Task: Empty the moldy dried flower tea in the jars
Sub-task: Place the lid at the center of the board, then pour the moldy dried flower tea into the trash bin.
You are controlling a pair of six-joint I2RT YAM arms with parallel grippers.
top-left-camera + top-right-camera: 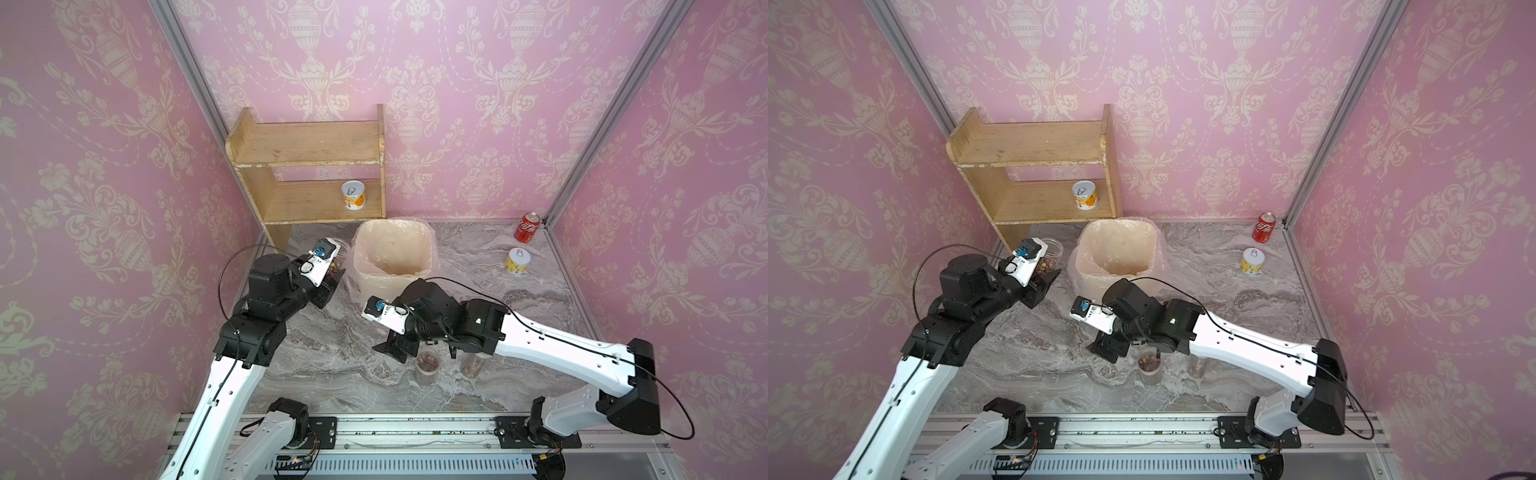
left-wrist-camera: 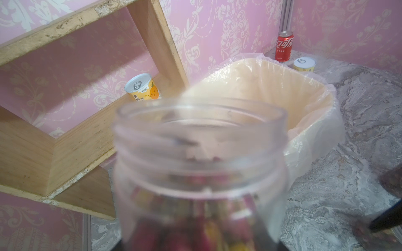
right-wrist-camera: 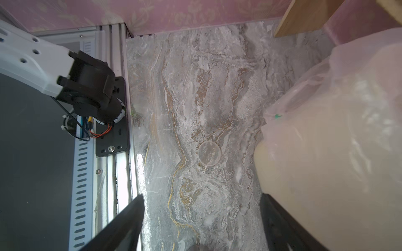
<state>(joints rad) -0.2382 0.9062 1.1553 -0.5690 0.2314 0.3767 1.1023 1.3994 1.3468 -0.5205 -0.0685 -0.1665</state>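
— Pink damask wallpaper all round, grey marble table (image 1: 316, 374) underfoot of it all. How far has the thing got?

— Not far, I'd say. The left gripper (image 1: 328, 274) is clamped on an open jar (image 2: 200, 152), lifted just beside the lined bin (image 1: 428, 249) and near the wooden shelf (image 1: 307, 145). The mouth is bare, no lid on it.

— And the tea?

— The dried flower tea (image 1: 1042, 264) sits inside that jar. None of it looks poured yet, and from above I see no buds in the bin.

— What's the other arm doing?

— The right gripper (image 3: 202, 197) hangs well above the marble, fingers wide apart, nothing between them. A clear lid (image 3: 209, 153) lies flat on the table below it.

— The other jars?

— Two stand near the front, close together under the right arm. One is a short jar (image 1: 428, 368) with buds showing in it, the other a taller jar (image 1: 473, 363), half hidden, with brownish contents. I can't tell whether either is capped.

— So what's left?

— Nearly everything, to my eye. One jar is uncapped and at the bin, but it has yet to be tipped, and both the others remain full.
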